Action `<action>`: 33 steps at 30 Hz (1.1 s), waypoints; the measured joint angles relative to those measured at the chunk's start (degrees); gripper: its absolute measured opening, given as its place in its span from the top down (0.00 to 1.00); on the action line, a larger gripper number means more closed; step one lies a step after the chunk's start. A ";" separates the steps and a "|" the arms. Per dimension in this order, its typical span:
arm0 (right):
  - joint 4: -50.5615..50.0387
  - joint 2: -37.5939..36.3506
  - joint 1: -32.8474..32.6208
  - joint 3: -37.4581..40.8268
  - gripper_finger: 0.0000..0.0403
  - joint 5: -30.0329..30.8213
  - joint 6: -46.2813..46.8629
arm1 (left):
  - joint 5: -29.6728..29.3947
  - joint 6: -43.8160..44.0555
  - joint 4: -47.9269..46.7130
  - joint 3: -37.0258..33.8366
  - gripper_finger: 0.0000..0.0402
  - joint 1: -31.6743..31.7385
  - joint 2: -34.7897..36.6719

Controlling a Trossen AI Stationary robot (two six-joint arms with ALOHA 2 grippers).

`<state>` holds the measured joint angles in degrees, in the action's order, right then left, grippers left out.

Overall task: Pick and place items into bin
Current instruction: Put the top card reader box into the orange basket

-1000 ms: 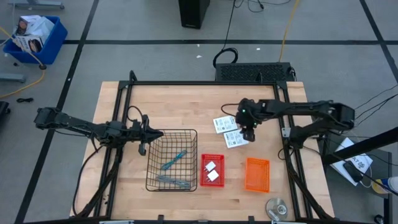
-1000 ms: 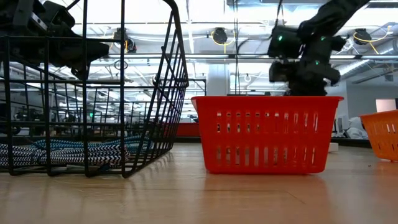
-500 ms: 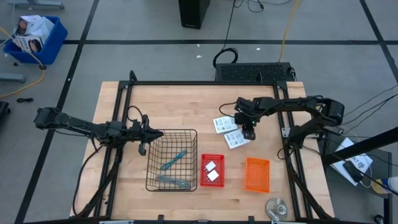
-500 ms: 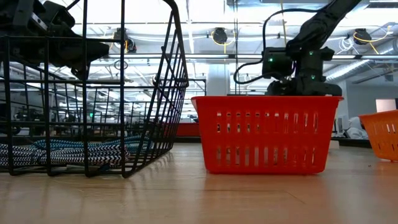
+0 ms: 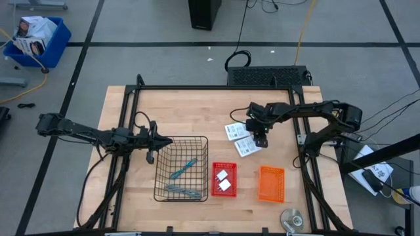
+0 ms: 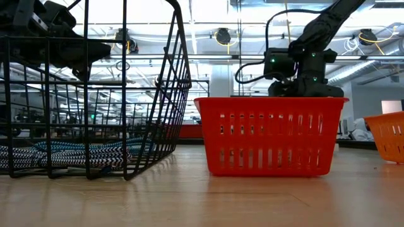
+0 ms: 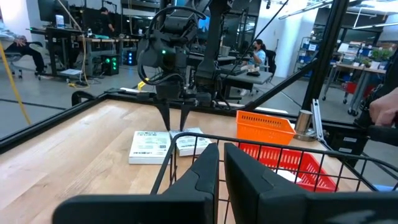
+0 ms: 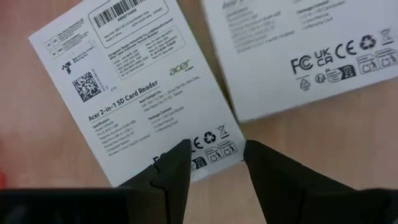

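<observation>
From above, the right hand [image 5: 261,140] hangs over the white boxes [image 5: 238,131] lying flat on the table [image 5: 177,111], its tips at the gap between the far box and the nearer one [image 5: 247,148]; the wire basket [image 5: 182,168] already holds the two slim tools [image 5: 183,169], the red bin [image 5: 224,179] the two white blocks [image 5: 223,181], and the orange bin [image 5: 271,183] looks empty, so a box is the likely pick, probably bound for that orange bin. The left hand [image 5: 160,141] waits at the basket's far rim. The low view hides the right hand's fingertips behind the red bin, so contact with a box cannot be judged there. The left wrist view shows the left hand's own fingers slightly parted on nothing, and farther off the right hand with its fingers spread, tips just above the boxes. In the right wrist view the fingers [image 8: 174,171] stand apart over one box's printed corner. Being low and flat, the box likely calls for straddling an edge, pressing down onto the wood and closing slowly; a grab at the box's middle would probably slide off, and the neighbouring box could get nudged.
</observation>
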<state>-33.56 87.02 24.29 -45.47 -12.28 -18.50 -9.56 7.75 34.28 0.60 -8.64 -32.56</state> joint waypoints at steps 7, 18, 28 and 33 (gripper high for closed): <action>2.51 -0.07 -1.73 0.04 0.62 6.28 -2.21 | 0.00 0.00 0.00 0.02 0.92 0.00 0.00; 3.10 -0.04 -3.36 0.09 0.62 6.07 -5.42 | 0.00 0.00 0.00 0.02 0.92 0.00 -0.02; -4.18 0.64 -3.53 0.09 0.62 -6.66 3.98 | 0.00 0.00 0.00 0.02 0.92 0.00 0.00; -3.96 -1.64 -4.98 0.27 0.62 -5.79 4.45 | 0.00 0.00 -0.01 0.02 0.92 -0.01 -0.02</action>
<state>-37.51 85.39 19.31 -45.20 -18.07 -14.05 -9.56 7.75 34.27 0.62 -8.65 -32.58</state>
